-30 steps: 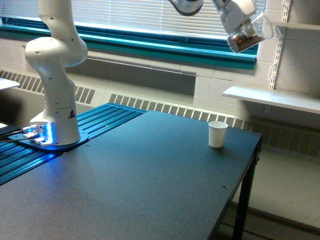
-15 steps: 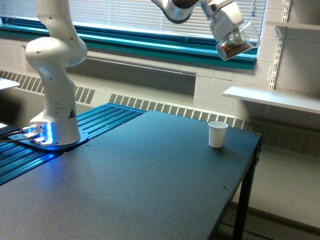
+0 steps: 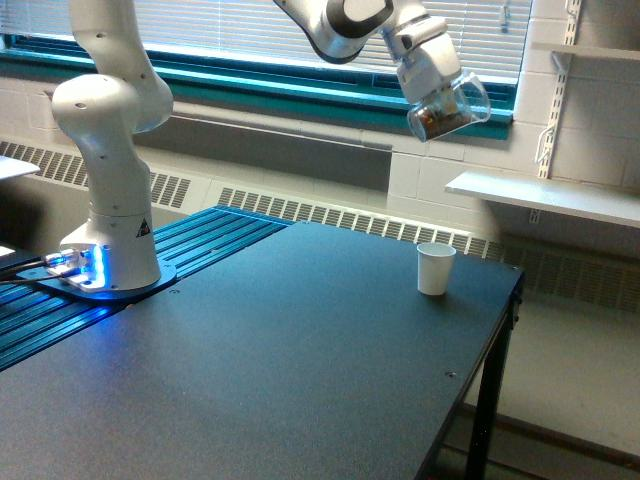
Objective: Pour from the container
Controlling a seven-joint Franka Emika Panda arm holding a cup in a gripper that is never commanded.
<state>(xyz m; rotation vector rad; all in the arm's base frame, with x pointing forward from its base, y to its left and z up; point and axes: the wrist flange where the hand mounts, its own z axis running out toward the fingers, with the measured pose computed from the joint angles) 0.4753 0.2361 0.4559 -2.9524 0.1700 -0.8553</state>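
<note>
Gripper [image 3: 437,95]: white, at the end of the arm [image 3: 335,18], high in the exterior view, in front of the window blinds [image 3: 250,25]. Closed around the container; fingers mostly hidden behind it.

Container [image 3: 450,108]: small clear cup, held in the air, tilted with its mouth turned toward the exterior view's right. Brown contents visible, gathered in the lower part near the gripper. It hangs well above the table and roughly over the white cup, slightly to the exterior view's right of it.

White cup [image 3: 435,268]: opaque paper cup, upright on the table, near the far edge at the exterior view's right. Apart from the container, nothing touching it. Interior not visible from this angle.

Table [image 3: 280,360]: dark, flat top, with a black leg at the exterior view's right.

Robot base [image 3: 105,200]: white column on the exterior view's left, standing on a blue ribbed mount with blue lights glowing at its foot.

Shelf [image 3: 545,195]: white, wall-mounted, at the exterior view's right behind the table.

Radiator grille [image 3: 330,215]: runs along the wall under the window sill.
</note>
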